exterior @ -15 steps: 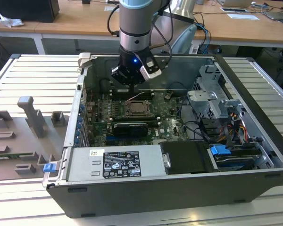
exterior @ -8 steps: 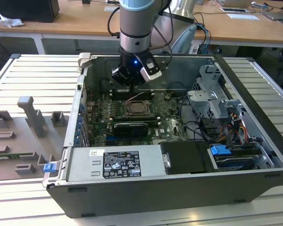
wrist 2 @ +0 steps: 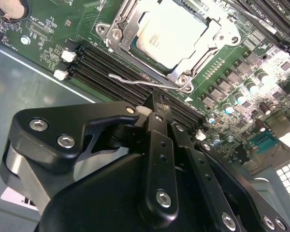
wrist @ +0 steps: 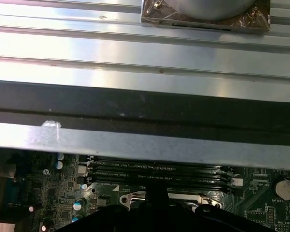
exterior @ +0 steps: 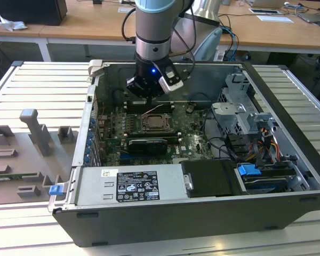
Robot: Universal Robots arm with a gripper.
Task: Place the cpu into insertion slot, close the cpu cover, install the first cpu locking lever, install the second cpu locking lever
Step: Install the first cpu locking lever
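The cpu [wrist 2: 170, 35], pale silver-beige, lies in the insertion slot [exterior: 156, 123] on the green motherboard. The cpu cover [wrist 2: 117, 30] is folded flat around it as a silver frame. One thin wire locking lever [wrist 2: 129, 79] stands free beside the socket, over the black memory slots. My gripper [wrist 2: 157, 99] is shut, its black fingers [wrist 2: 157, 145] meeting at a point right at that lever; I cannot tell whether they touch it. In the exterior view the gripper [exterior: 149, 97] hangs just behind the socket. The socket's rim [wrist: 135, 199] shows in the first wrist view.
The motherboard sits inside an open computer case [exterior: 288, 90]. Black memory slots [wrist: 159, 173] run beside the socket, a power supply [exterior: 130, 185] fills the front, and a drive cage with cables [exterior: 245, 128] stands at the exterior view's right. A grey fixture tray [exterior: 26, 154] lies outside.
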